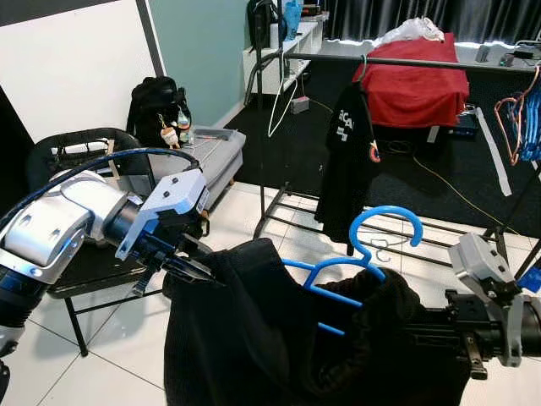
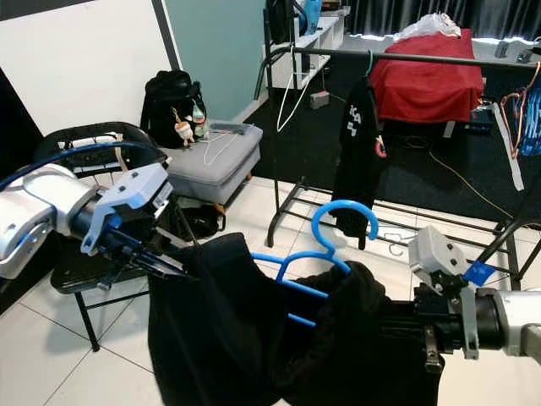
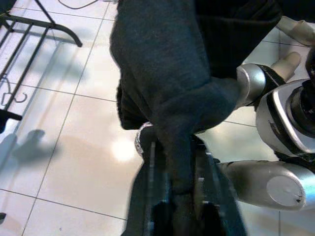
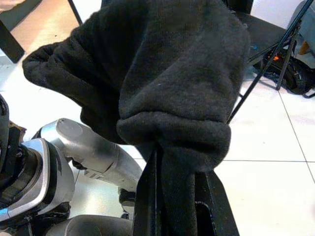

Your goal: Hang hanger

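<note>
The garment (image 1: 254,338) pinched in my left gripper (image 1: 199,272) and my right gripper (image 1: 423,326) is plain black, a soft fleecy dark charcoal up close. The hanger (image 1: 359,258) threaded through it is bright blue. My arms are silver with black fingers and a blue cable on the left one. On the black clothes rail (image 1: 406,62) a black T-shirt (image 1: 347,161) with white lettering hangs from a green hook; blue and orange hangers (image 1: 520,118) sit at its far end. The floor tiles (image 1: 245,211) are glossy white with dark grout, meeting black carpet. A red cover (image 1: 416,80) drapes the bed, the ottoman (image 1: 215,152) is grey, the backpack (image 1: 156,106) black, the wall (image 1: 199,46) pale teal
</note>
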Controlling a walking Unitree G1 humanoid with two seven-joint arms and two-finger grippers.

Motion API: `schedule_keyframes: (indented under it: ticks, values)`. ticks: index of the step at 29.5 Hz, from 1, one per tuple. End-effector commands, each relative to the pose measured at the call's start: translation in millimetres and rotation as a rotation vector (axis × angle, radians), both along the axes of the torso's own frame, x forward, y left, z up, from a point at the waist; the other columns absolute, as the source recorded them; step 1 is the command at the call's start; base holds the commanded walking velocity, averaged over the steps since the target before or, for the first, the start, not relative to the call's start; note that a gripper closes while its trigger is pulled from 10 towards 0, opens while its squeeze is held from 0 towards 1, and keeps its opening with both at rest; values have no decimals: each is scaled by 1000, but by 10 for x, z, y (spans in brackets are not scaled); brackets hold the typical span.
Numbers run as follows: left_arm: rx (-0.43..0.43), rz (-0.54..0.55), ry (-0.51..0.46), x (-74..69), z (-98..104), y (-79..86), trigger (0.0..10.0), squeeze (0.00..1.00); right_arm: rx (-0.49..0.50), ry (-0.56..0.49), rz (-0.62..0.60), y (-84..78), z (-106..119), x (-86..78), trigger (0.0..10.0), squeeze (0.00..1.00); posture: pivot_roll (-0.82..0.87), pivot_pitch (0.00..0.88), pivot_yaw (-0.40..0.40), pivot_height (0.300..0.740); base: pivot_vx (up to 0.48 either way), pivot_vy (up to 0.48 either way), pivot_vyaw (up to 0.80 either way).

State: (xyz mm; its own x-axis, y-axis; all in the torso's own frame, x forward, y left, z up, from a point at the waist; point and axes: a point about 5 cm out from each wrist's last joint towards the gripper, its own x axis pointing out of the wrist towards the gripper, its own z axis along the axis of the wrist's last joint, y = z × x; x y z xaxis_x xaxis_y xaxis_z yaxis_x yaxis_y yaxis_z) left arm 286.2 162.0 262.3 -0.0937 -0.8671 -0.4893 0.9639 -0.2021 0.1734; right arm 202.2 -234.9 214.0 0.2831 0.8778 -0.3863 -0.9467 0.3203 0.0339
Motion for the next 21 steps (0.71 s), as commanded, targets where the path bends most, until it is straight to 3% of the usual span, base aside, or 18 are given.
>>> schedule_keyframes:
  ticks: [1,13,14,15,19,20,21]
  values:
    - [-11,-39,21,-39,-21,-53,0,0,-8,-33,26,34,48,-3,10000,0,-174,0,57,740,0,0,0]
    - [2,-176,108,-231,-150,-233,0,0,-46,-30,14,54,-25,44,10000,0,-177,0,51,740,0,0,0]
    - [-25,-183,72,-237,-139,-282,10000,0,-48,-30,13,50,-23,47,10000,0,-177,0,52,740,0,0,0]
    - [-51,-186,64,-244,-117,-315,10000,878,-49,-30,12,44,-19,47,10000,0,-176,0,51,740,0,0,0]
    - [-68,-184,61,-246,-101,-332,10000,878,-50,-30,12,39,-16,46,10000,0,-177,0,51,740,0,0,0]
    - [-74,-193,62,-265,-88,-337,10000,1000,-51,-30,12,32,-15,44,10000,0,-177,0,51,740,0,0,0]
    - [-82,-190,37,-268,-76,-356,10000,1000,-52,-30,11,28,-14,42,10000,0,-175,0,51,740,0,0,0]
